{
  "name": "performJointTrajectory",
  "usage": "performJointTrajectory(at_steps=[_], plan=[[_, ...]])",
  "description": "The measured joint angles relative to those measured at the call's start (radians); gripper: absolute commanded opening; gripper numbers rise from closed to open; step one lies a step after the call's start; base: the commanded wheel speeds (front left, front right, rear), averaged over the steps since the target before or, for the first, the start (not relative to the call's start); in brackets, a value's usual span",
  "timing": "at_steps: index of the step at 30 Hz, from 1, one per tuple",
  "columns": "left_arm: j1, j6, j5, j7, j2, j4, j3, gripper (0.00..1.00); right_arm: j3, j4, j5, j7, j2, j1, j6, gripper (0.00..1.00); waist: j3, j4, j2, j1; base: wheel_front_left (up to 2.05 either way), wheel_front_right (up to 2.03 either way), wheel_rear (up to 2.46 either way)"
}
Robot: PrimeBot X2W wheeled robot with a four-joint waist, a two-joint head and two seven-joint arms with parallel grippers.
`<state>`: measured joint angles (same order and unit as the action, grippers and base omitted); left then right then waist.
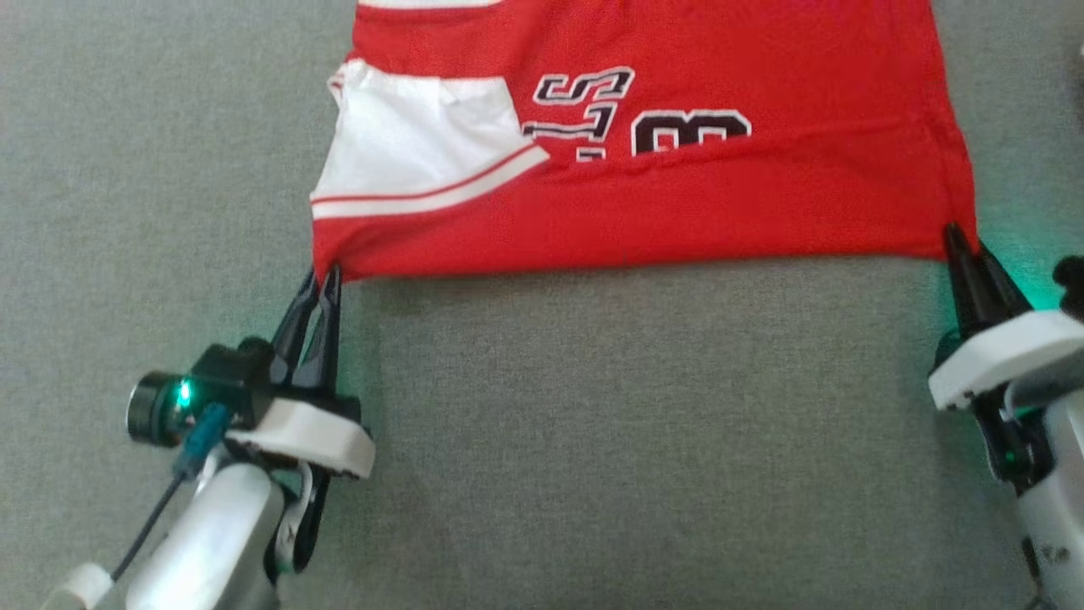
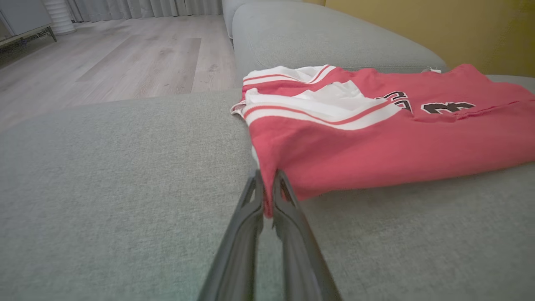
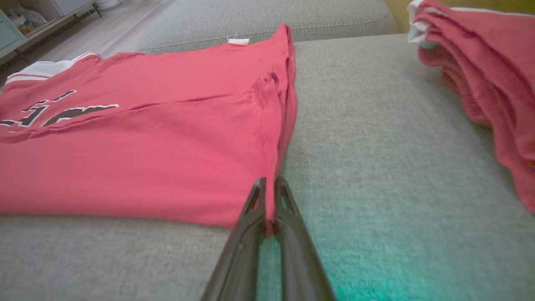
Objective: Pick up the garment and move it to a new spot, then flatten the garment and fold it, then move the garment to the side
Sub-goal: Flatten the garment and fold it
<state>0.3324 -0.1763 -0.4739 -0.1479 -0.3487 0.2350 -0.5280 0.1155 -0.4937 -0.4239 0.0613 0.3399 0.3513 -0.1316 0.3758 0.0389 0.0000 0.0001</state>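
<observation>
Two tools were clamped on the garment [image 1: 677,195], a red jersey with white trim and dark lettering, which lay partly folded on the grey sofa cushion [image 1: 593,440]. We recorded the left tool [image 1: 322,274] at the garment's near left corner, its fingers drawn together with a pinch of red cloth held between the tips. We recorded the right tool [image 1: 955,234] at the garment's near right corner, likewise closed, with the side hem caught between its fingers. The garment's near edge ran almost straight from one tool to the other. A white sleeve [image 1: 406,144] lay folded across the garment's left part. Off the garment's right side, well apart from it, we saw a heap of red cloth [image 3: 493,67] on the same cushion. Past the garment's left side we saw wooden floor [image 2: 125,58].
</observation>
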Motion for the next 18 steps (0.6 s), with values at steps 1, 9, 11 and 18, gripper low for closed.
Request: performJointTrajectory(at_steps=[1,9,11,18], plan=[[-0.013,-0.002,0.0,-0.003,-0.002,-0.007,-0.002,0.0,-0.003,0.01,0.0,0.0,0.003,-0.015,0.0,0.0,-0.007,-0.002,0.0,-0.0001,0.0,0.0,0.0],[-0.157,-0.029,-0.002,-0.004,-0.033,-0.081,-0.017,0.0,-0.02,0.077,-0.008,-0.01,0.017,-0.133,0.0,0.0,-0.062,-0.02,0.0,-0.0001,0.0,0.0,0.0],[-0.204,-0.036,-0.011,-0.004,-0.043,-0.104,-0.019,0.0,-0.023,0.092,-0.008,-0.01,0.017,-0.164,0.0,0.0,-0.08,-0.026,0.0,-0.0001,0.0,0.0,0.0],[-0.315,-0.054,-0.021,0.007,-0.062,-0.168,-0.038,0.0,-0.05,0.151,-0.005,-0.01,0.016,-0.287,0.0,0.0,-0.136,-0.034,0.0,-0.0002,0.0,0.0,0.0]])
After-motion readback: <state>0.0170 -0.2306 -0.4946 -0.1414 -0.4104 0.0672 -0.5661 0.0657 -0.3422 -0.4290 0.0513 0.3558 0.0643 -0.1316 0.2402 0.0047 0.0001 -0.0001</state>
